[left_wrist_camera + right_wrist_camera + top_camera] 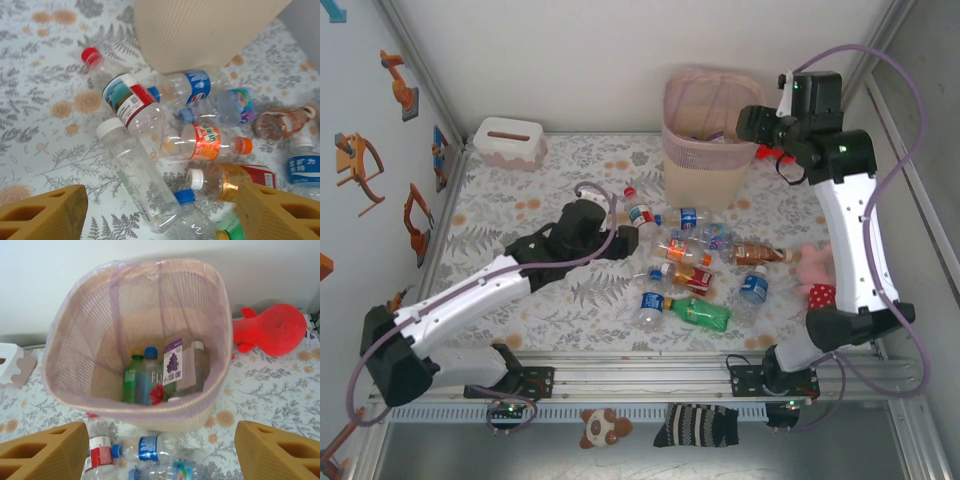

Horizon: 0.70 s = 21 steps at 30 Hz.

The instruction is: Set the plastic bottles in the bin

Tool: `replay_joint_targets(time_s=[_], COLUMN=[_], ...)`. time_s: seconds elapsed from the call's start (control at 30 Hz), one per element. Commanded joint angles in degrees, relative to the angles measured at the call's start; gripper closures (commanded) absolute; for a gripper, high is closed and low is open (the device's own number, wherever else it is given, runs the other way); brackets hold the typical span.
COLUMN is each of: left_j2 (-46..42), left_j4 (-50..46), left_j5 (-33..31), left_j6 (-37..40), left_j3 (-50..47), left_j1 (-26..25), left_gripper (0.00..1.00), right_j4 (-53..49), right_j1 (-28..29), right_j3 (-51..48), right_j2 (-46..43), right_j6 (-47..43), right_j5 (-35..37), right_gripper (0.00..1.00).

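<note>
1. Status: task part-done. Bin (705,178) stands at far side of table, centre-right. In the R wrist view it holds several bottles already: green bottle (131,379), blue-cap bottle (149,371), grape-label bottle (174,364).
2. Bottle cluster (688,252) lies on the table just in front of the bin, roughly ten pcs, all on their sides, some touching or overlapping.
3. L gripper (161,192): jaws wide apart, nothing held. It hovers well above the left edge of the cluster. Clear white-cap bottle (132,170) lies diagonally below, between the fingers. The pads don't touch it.
4. R gripper (161,429): jaws wide apart, empty, poised above the near rim of the bin mouth.
5. Step in hand (judged): L arm lining up a pick on the clear white-cap bottle. R arm is free for its next pick.
6. Next move needs: L to descend, square the fingers across the bottle body, not along it, then close, lift and carry to the bin.
7. Risk: bottle is round and light, so may roll or squirt out. Red-cap bottle (125,97) touches it and may get nudged.
</note>
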Motion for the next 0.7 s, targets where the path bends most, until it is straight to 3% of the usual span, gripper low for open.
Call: replay_joint_targets(time_s=[0.0,0.23,0.67], left_j2=[3.98,14.86,28.64], left_j4=[-5.99,-12.40,-16.06], left_j5=[-1.71,-0.18,6.46], left_j6=[-6.30,-13.83,-22.87], left_j3=[3.87,9.66,14.14], left_j1=[0.26,0.26,-0.39], left_gripper=[0.23,0.25,0.28], right_j4=[1.30,1.93,0.40], right_j1=[0.01,-0.08,-0.10], right_j3=[-4.46,-14.91,-20.86], right_j2=[-4.29,-11.96,-17.24], right_j6=[1.36,1.84,1.05], right_j5=[0.59,1.62,3.23], right_gripper=[0.24,0.24,0.23])
